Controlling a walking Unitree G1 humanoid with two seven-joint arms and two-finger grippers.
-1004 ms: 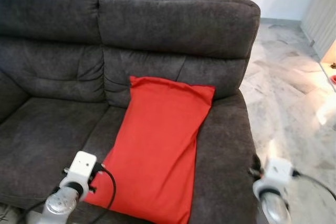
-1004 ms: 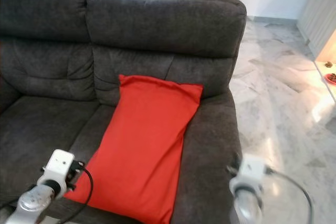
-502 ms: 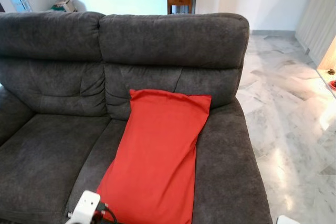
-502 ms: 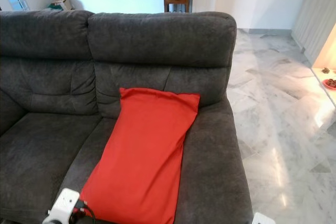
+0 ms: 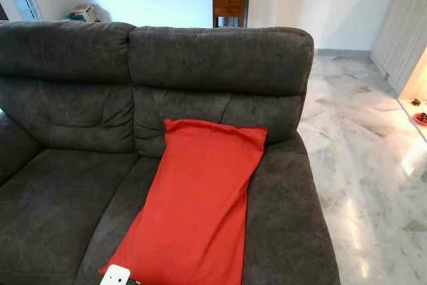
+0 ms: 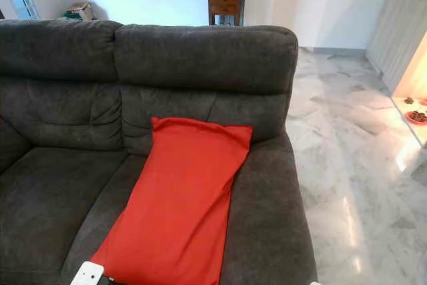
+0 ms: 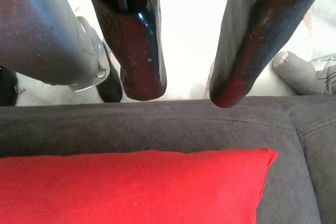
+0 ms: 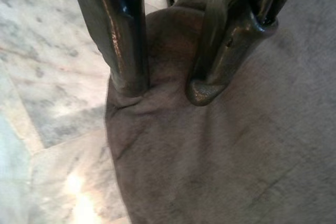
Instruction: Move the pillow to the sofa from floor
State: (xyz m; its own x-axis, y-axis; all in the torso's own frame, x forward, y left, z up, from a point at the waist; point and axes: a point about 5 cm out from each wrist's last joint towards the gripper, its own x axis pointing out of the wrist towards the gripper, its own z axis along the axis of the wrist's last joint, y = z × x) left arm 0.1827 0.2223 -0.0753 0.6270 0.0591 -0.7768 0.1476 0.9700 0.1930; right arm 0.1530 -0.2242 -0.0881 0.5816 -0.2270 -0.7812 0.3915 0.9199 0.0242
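A long red pillow [image 5: 197, 198] lies on the right seat of the dark grey sofa [image 5: 67, 185], its top end leaning against the backrest. A white piece of my left arm [image 5: 115, 275] pokes in at the lower edge beside the pillow's near corner. In the left wrist view my left gripper [image 7: 184, 90] hangs open over the sofa's front edge, with the red pillow [image 7: 131, 187] just past the fingertips and nothing between them. My right gripper [image 8: 168, 90] is open above the grey sofa arm [image 8: 220, 150], holding nothing.
Polished marble floor [image 5: 373, 178] runs along the sofa's right side. A small wooden side table [image 5: 229, 6] with a brass bowl stands behind the sofa by the white wall. A low shelf edge with a red dish [image 5: 420, 117] sits at the far right.
Both arms have dropped out of the eye views, leaving just the left wrist's white tip. The camera has tilted up and back, showing more of the room behind the sofa. The pillow stays put.
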